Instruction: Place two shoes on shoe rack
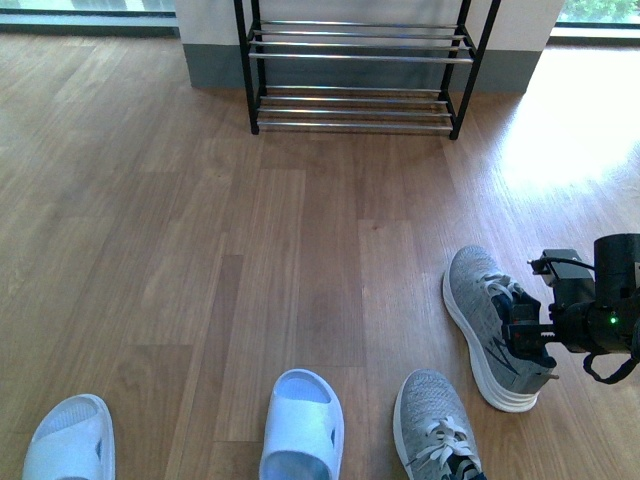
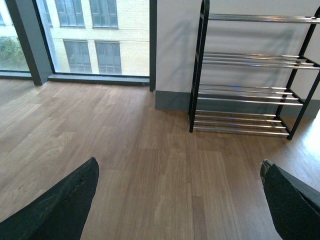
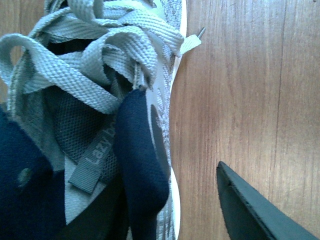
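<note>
- Dark fingers point(image 2: 65, 205) of the left gripper point(image 2: 179, 162) stand wide apart in its wrist view. Only wooden floor point(image 2: 150, 165) shows between them, and the gripper has hold of nothing.
- Pale blue-white, the first slide sandal point(image 1: 68, 445) lies on the floor at the near left, partly cut off by the picture's edge.
- Near the middle lies the second slide sandal point(image 1: 302, 428), well apart from the first.
- At the far end of the floor the shoe rack point(image 1: 360, 57) stands against the wall point(image 1: 210, 25), with a black frame and chrome rods. It is well apart from every shoe.
- Just right of the second sandal is the near sneaker point(image 1: 435, 425), grey with pale laces, cut off by the lower edge.
- Beyond it and further right lies the far sneaker point(image 1: 485, 320), its toe pointing away and its white sole showing along the side.
- The right gripper point(image 1: 528, 345) sits at this sneaker's heel-end opening.
- In its wrist view one finger point(image 3: 250, 210) hangs over bare floor, apart from the sole, with the dark collar point(image 3: 142, 155) inward of it.
- The other finger cannot be told from the dark lining. The jaws are parted, not clamped.
</note>
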Motion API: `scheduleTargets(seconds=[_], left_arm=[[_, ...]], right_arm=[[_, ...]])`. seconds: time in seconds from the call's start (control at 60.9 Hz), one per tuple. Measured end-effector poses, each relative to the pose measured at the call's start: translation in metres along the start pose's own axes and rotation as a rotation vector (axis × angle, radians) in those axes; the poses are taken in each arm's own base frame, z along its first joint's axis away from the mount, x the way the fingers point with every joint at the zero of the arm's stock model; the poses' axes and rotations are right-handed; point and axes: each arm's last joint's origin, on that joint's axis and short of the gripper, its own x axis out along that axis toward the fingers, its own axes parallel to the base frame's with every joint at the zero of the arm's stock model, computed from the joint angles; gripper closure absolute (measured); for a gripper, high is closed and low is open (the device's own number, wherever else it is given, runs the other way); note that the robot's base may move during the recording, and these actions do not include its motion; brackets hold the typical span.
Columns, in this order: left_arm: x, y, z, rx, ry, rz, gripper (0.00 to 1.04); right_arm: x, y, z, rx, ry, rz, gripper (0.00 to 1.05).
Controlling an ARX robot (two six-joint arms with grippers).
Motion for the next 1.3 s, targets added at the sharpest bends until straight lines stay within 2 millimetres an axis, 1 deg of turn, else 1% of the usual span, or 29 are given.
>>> scheduleTargets(seconds=[0.181,0.214,0.263,0.279,0.411,0.476,0.575,0.641,0.706,0.756,0.772,0.821,0.838,0.871,0.887,0.904,0.953,0.969,0.986,1.002,1.019,1.15,1.232,1.298], left_arm=[[0.0,0.0,0.0,0.0,0.0,0.0,0.09],[0.0,0.0,0.0,0.0,0.0,0.0,0.09],[0.0,0.0,0.0,0.0,0.0,0.0,0.09],[0.0,0.0,0.0,0.0,0.0,0.0,0.09],[0.0,0.0,0.0,0.0,0.0,0.0,0.09],[0.0,0.0,0.0,0.0,0.0,0.0,0.09],[0.0,0.0,0.0,0.0,0.0,0.0,0.09],[0.0,0.0,0.0,0.0,0.0,0.0,0.09],[0.0,0.0,0.0,0.0,0.0,0.0,0.09],[0.0,0.0,0.0,0.0,0.0,0.0,0.09],[0.0,0.0,0.0,0.0,0.0,0.0,0.09],[0.0,0.0,0.0,0.0,0.0,0.0,0.09],[0.0,0.0,0.0,0.0,0.0,0.0,0.09],[0.0,0.0,0.0,0.0,0.0,0.0,0.09],[0.0,0.0,0.0,0.0,0.0,0.0,0.09],[0.0,0.0,0.0,0.0,0.0,0.0,0.09],[0.0,0.0,0.0,0.0,0.0,0.0,0.09],[0.0,0.0,0.0,0.0,0.0,0.0,0.09],[0.0,0.0,0.0,0.0,0.0,0.0,0.09],[0.0,0.0,0.0,0.0,0.0,0.0,0.09],[0.0,0.0,0.0,0.0,0.0,0.0,0.09],[0.0,0.0,0.0,0.0,0.0,0.0,0.09],[0.0,0.0,0.0,0.0,0.0,0.0,0.09],[0.0,0.0,0.0,0.0,0.0,0.0,0.09]], right_arm=[[-0.003,0.008,-0.009,0.019,-0.011,0.044,0.86],[-0.003,0.009,-0.01,0.02,-0.012,0.044,0.9],[-0.006,0.01,-0.012,0.027,-0.02,0.047,1.02],[-0.007,0.011,-0.014,0.027,-0.019,0.049,1.03],[-0.025,0.018,-0.024,0.036,-0.021,0.086,1.03],[-0.035,0.019,-0.025,0.044,-0.028,0.098,1.03],[-0.057,0.02,-0.021,0.068,-0.054,0.092,1.03],[-0.076,0.02,-0.015,0.079,-0.077,0.071,1.03],[-0.099,0.019,-0.009,0.089,-0.107,0.069,1.03],[-0.125,0.018,-0.002,0.104,-0.136,0.072,1.03],[-0.139,0.017,0.001,0.115,-0.151,0.078,1.03],[-0.168,0.017,0.007,0.141,-0.179,0.096,1.03],[-0.182,0.017,0.01,0.157,-0.194,0.105,1.03],[-0.202,0.016,0.014,0.178,-0.218,0.118,1.03],[-0.207,0.016,0.015,0.184,-0.224,0.122,1.03],[-0.217,0.016,0.017,0.191,-0.238,0.13,1.03],[-0.236,0.016,0.022,0.211,-0.268,0.142,1.03],[-0.246,0.016,0.025,0.219,-0.285,0.15,1.03],[-0.25,0.016,0.027,0.226,-0.293,0.153,1.03],[-0.259,0.015,0.03,0.235,-0.312,0.159,1.03],[-0.263,0.015,0.031,0.236,-0.321,0.159,1.03],[-0.317,0.012,0.049,0.277,-0.452,0.181,1.03],[-0.343,0.008,0.053,0.308,-0.515,0.184,1.03],[-0.357,0.005,0.053,0.332,-0.547,0.185,1.03]])
